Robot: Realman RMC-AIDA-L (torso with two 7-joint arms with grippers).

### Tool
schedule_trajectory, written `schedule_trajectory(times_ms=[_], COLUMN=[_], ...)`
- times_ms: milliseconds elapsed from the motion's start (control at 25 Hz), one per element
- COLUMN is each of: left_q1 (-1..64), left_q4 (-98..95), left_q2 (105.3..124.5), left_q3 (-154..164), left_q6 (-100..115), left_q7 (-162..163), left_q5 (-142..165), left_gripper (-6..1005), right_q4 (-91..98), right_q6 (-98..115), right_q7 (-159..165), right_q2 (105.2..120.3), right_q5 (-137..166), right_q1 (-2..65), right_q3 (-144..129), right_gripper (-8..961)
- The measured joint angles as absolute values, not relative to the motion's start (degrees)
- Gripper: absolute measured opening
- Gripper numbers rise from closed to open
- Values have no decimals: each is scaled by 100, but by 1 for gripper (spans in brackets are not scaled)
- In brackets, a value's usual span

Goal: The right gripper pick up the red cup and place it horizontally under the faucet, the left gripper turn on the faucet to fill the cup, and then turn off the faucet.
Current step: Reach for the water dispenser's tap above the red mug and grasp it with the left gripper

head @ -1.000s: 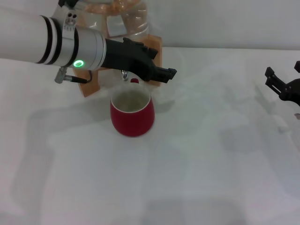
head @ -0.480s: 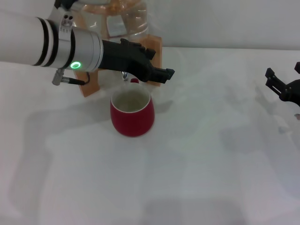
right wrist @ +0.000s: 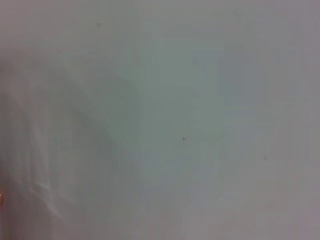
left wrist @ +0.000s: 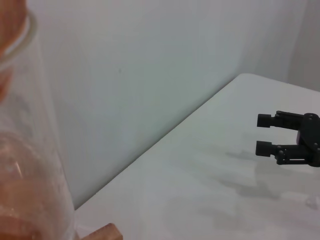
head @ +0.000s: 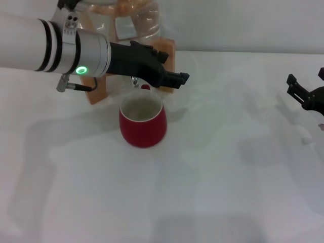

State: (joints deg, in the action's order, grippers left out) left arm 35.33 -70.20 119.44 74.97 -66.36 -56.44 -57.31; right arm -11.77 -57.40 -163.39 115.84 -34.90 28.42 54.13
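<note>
The cup (head: 143, 123) stands upright on the table (head: 228, 177), mouth up, sitting just below the faucet (head: 134, 81), whose chrome spout peeks out under the left gripper (head: 172, 80). So the placing step looks done, though the cup is upright rather than lying on its side. From the cup, the faucet is at twelve o'clock, mounted on a clear jar (head: 126, 17) in a wooden stand (head: 167, 50).

The left gripper reaches in from ten o'clock and hangs right over the faucet's lever, its tips pointing toward three o'clock. Its jaws are parted, but I cannot tell whether they touch the lever. Inside the cup the white wall looks dull and greyish; whether water is in it I can't say, and no stream is visible. My guess is the task sits in the faucet stage, with turning off, and perhaps filling, left to do.

The right gripper (head: 308, 96) is parked well away at three o'clock, near the table's edge, jaws spread apart and holding nothing.

No brand, label or writing can be read anywhere; only a green ring light (head: 81, 70) glows on the left arm.
</note>
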Motion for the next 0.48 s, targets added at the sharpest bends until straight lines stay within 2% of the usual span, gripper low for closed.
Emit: schedule_trajectory(times_ms=[480], left_q1=[3303], left_q4=[-7366], left_q2=[11944], left_q3=[7497], left_q6=[-6635], left_q7=[-5938], left_q5=[-6280], left_gripper=[759], right_q4=[-1177], right_q6=[-5756], right_q7=[-16339], right_q2=[11584], right_q5=[-3487], right_q1=[2829], right_q3=[5407], right_gripper=[872])
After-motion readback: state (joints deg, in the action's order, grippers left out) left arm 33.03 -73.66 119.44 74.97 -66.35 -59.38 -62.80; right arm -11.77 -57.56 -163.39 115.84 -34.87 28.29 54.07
